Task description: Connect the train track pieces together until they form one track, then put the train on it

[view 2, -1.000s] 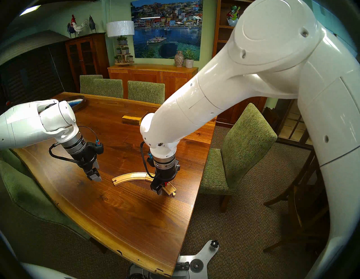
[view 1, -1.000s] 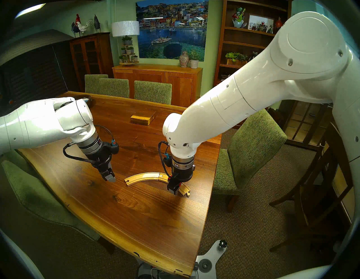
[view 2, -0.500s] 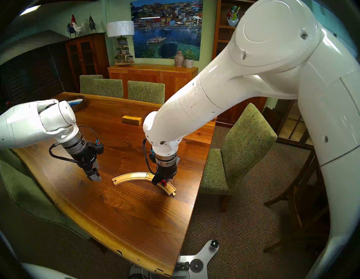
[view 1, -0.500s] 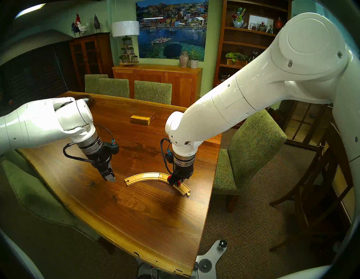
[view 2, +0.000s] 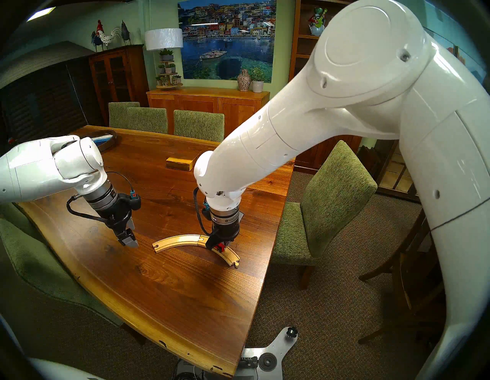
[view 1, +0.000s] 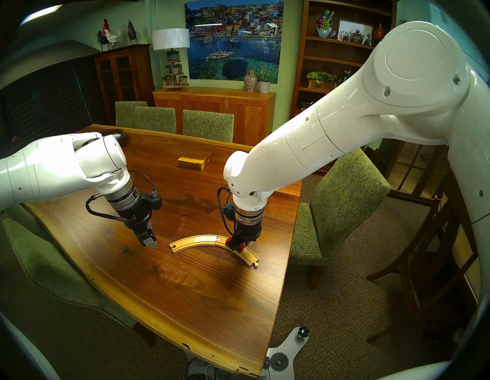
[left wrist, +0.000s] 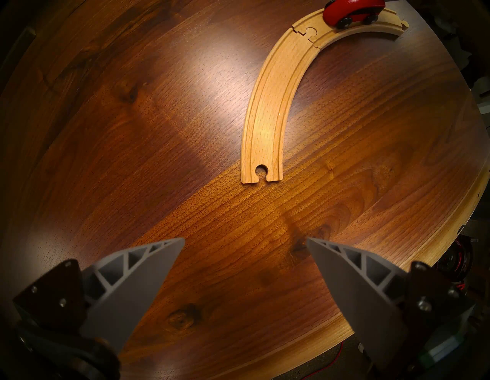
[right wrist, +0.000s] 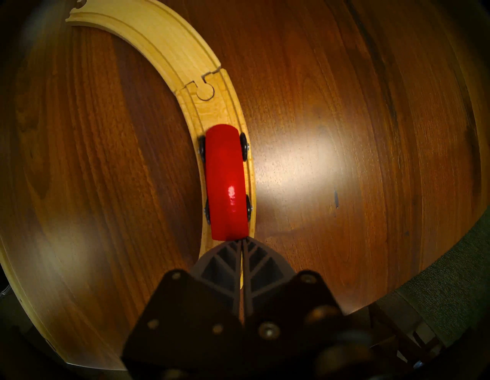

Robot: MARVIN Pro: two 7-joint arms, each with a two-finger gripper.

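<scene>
Track (view 1: 212, 242) is seen as one arc on the desk (view 1: 185, 292): two pale grooved wooden curves joined peg-in-hole, the joint shown clearly in the left wrist view (left wrist: 310, 33) and the right wrist view (right wrist: 205, 89). Free hole end is shown in the left wrist view and both head views, free peg end in both head views.

Red train (right wrist: 225, 183) is seated on the right-hand track piece, wheels in the grooves; this is confirmed from above in the right wrist view. In the head views the train (view 1: 238, 245) is mostly hidden behind the tool. Its side with black wheels is caught in the left wrist view (left wrist: 350, 12).

Right tool (right wrist: 241, 242) is shown fully closed, finger against finger, nothing held between; its tips are placed at the near end of the train, contact cannot be confirmed. In the head view it (view 1: 234, 245) is pointed down over the track.

Left tool (left wrist: 245, 241) is spread wide and empty, held above bare desk, well apart from the track's hole end; also seen in the head view (view 1: 148, 242).

Yellowish wooden box (view 1: 195, 161) is seen farther back on the desk, head views only.

Framed sign (view 1: 351, 30) on the shelf is partly readable: "LET ALL TH…", rest blocked.
</scene>
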